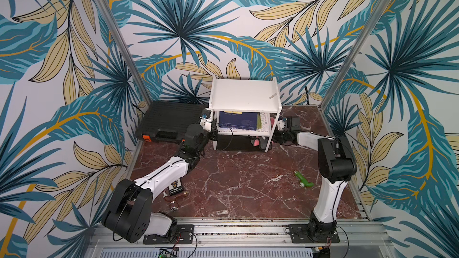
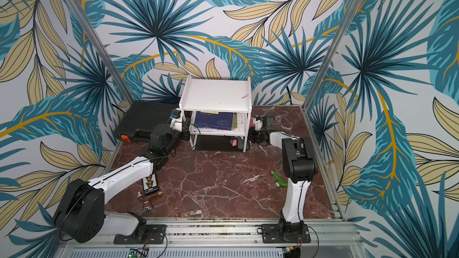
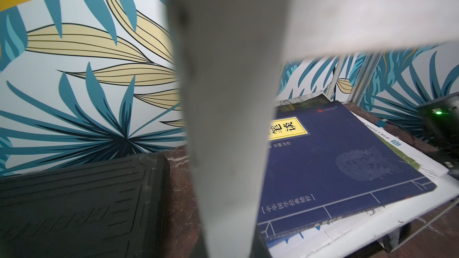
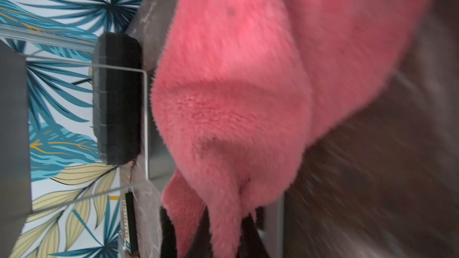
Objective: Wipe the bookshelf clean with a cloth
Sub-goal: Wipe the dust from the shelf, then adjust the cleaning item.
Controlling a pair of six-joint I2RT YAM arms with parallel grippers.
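Cloth (image 4: 236, 95): soft, light, floppy plush. Best held by a bunched fold so the rest drapes. Right gripper (image 1: 278, 124) is pinched tight on it, pressing the cloth against the shelf (image 1: 244, 95) at its right side panel, tail hanging toward the base. Left gripper (image 1: 211, 127) is closed, apparently clamping the left side panel. Shelf looks light and stiff and would likely slide unbraced. Farther back, a small scrap (image 1: 273, 95) lies on the top board.

A black ribbed case (image 1: 171, 120) lies at the back of the marble table (image 1: 236, 187), a green curved piece (image 1: 304, 179) well apart
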